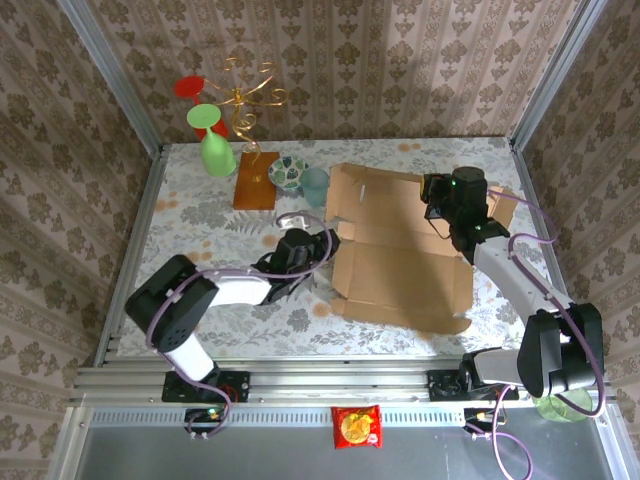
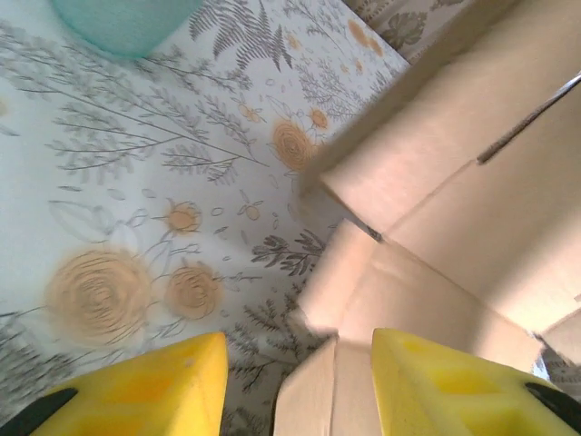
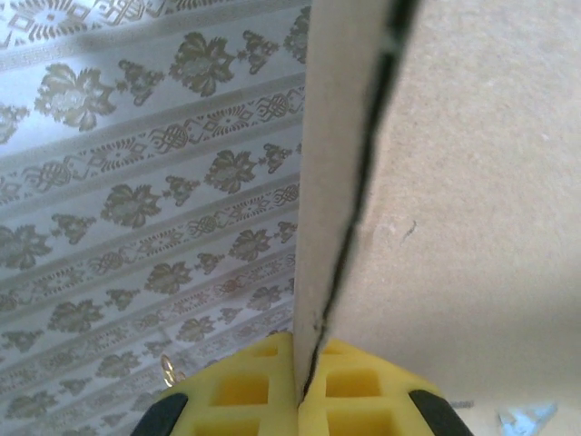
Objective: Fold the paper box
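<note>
1. Closest thing to the lens is the right gripper point(image 3: 300, 400): its yellow pads are pressed together on a thin cardboard edge of the paper box point(image 1: 400, 270), and that panel stands upright out of the grip. My read is that it's pinched there to hold the flap up while the rest gets folded.
2. The box lies mostly flat and opened out, from the middle of the table point(image 1: 200, 215) out toward 3 o'clock. The right gripper sits at about the box's 1 o'clock.
3. The left gripper point(image 2: 300, 381) is at the box's 9 o'clock edge, pads spread. A flap corner sits in the gap near one pad, but nothing's clamped. I'd guess it's just let go and is moving away from the box.
4. A teal cup point(image 1: 315, 185) stands near the box's 11 o'clock corner, apart from it but close enough to bump.
5. Hard to make out:
   - From above, the right wrist covers the held flap, so I can't say which flap it is.
   - The left pads are cut off at the frame's bottom.
   - The cardboard edges there are blurry.
</note>
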You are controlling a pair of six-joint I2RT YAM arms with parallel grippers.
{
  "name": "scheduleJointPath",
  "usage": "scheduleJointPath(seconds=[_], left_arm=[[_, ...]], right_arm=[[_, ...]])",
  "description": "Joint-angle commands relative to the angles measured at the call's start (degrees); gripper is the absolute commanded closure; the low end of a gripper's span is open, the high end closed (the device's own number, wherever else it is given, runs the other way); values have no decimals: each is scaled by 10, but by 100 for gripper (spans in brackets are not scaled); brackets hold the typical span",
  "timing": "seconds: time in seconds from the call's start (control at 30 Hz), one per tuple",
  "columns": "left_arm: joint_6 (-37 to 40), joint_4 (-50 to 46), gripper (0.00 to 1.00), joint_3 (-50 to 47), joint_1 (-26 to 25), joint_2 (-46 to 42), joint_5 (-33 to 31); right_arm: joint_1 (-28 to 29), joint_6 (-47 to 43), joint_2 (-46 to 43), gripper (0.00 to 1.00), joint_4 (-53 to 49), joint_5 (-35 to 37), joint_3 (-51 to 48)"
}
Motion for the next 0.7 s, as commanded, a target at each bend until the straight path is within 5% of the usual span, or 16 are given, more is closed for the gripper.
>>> scheduleJointPath(seconds=[0.0,0.37,0.67], left_arm=[[-9,-41,53,-42,9,-60,21],[46,-232,54,-52,55,-233,18],[145,-253,61,30,152,-167,135]], right_arm=[[-6,-76,2,100,79,-19,-25],[-12,-104,44,100,131,-64,-66],[-42,-151,86,100,24,-126,-22]])
